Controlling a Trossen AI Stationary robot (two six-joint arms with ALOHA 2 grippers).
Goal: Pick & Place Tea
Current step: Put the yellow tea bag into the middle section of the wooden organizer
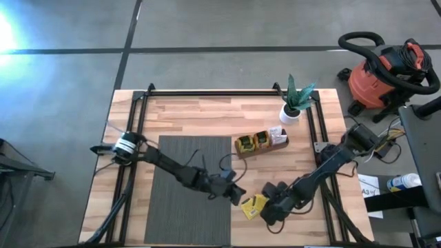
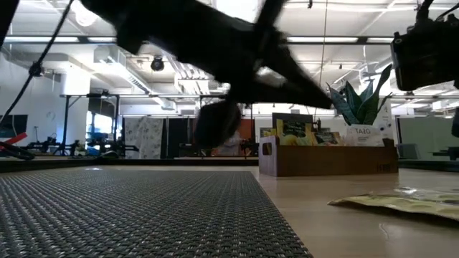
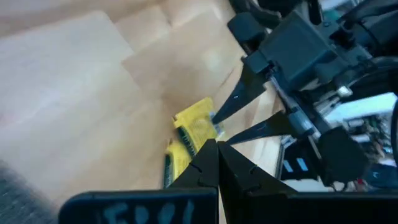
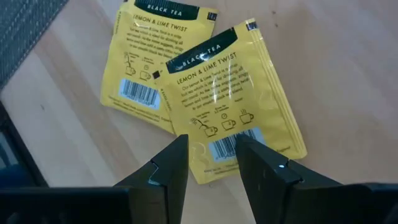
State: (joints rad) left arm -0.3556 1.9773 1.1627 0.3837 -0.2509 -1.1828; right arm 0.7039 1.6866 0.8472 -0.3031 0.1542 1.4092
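Two yellow tea sachets (image 4: 186,81) with dark top bands lie flat and overlapping on the bare wood (image 1: 253,205), right of the mat. My right gripper (image 4: 211,152) is open, its fingers straddling the barcode end of the upper sachet (image 4: 233,99). My left gripper (image 3: 212,149) is shut and hovers just left of the sachets (image 1: 239,195), touching nothing. The brown wooden tray (image 1: 262,143), farther back, stands on the table with more sachets upright in it. My right gripper's open fingers (image 4: 261,165) stand over the upper sachet's barcode end (image 4: 230,144), slanting down from the table's right. I cannot tell whether the tips touch it. The sachet lies flat on the table, partly over the other one.
A dark woven mat (image 1: 189,189) covers the table's left-middle. A potted plant in a white pot (image 1: 293,107) stands behind the tray near the far right corner. A red shop vacuum (image 1: 382,76) sits on the floor beyond the table.
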